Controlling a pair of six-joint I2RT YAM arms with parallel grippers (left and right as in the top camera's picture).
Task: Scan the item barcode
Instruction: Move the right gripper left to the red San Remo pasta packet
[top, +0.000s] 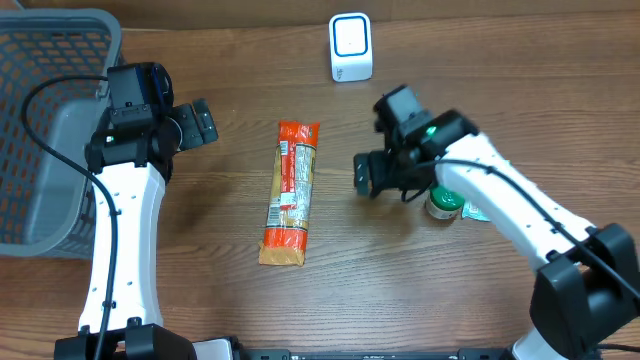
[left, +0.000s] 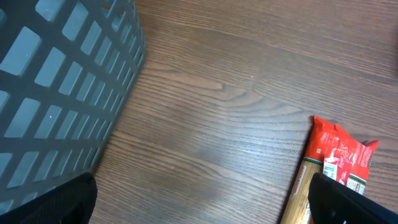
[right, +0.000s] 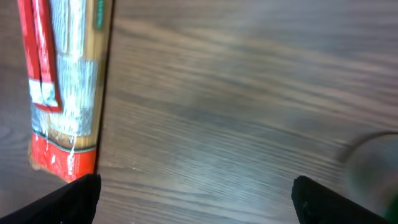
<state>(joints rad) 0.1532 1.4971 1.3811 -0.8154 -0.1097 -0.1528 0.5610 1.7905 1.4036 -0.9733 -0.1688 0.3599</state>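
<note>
A long orange and red pasta packet (top: 290, 192) lies flat on the wooden table, its white label facing up; it shows at the lower right in the left wrist view (left: 333, 171) and at the upper left in the right wrist view (right: 62, 93). A white barcode scanner (top: 351, 47) stands at the back of the table. My left gripper (top: 200, 124) is open to the left of the packet, over bare wood (left: 202, 199). On the packet's right, my right gripper (top: 364, 175) hangs open above bare wood (right: 196, 199). Neither holds anything.
A grey mesh basket (top: 50, 130) stands at the left edge, its wall close to my left gripper (left: 62, 81). A small green-lidded jar (top: 443, 204) sits under my right arm, with a pale packet (top: 478, 212) beside it.
</note>
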